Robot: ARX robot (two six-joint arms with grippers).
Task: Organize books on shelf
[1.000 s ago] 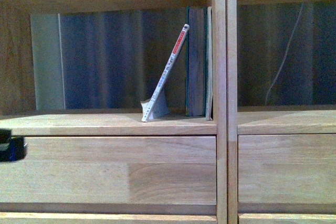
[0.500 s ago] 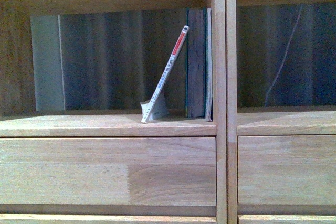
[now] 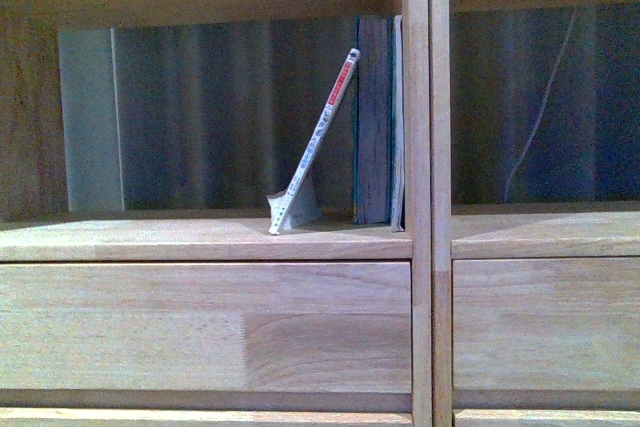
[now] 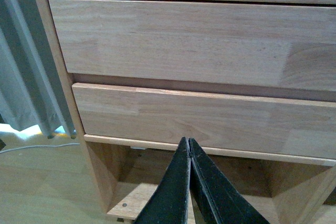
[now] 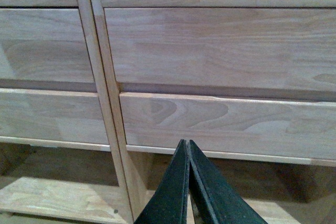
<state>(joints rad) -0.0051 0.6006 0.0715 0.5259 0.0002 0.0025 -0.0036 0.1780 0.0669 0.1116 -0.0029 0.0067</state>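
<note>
Front view: thin white-spined red-labelled book (image 3: 314, 143) leaned on upright teal-edged books (image 3: 378, 119) in light-brown wooden shelf (image 3: 200, 239); both grippers' jaws were together.

One thin leaning book (image 3: 315, 142); two upright books (image 3: 378, 119); one shelf (image 3: 210, 237).

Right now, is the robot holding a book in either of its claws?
No. The left gripper and right gripper are both shut on nothing, down by the drawers. The thin book leans untouched on the shelf.

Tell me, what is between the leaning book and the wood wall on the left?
Nothing. In the front view, the shelf board is bare from the leaning book across to the left wall.
</note>
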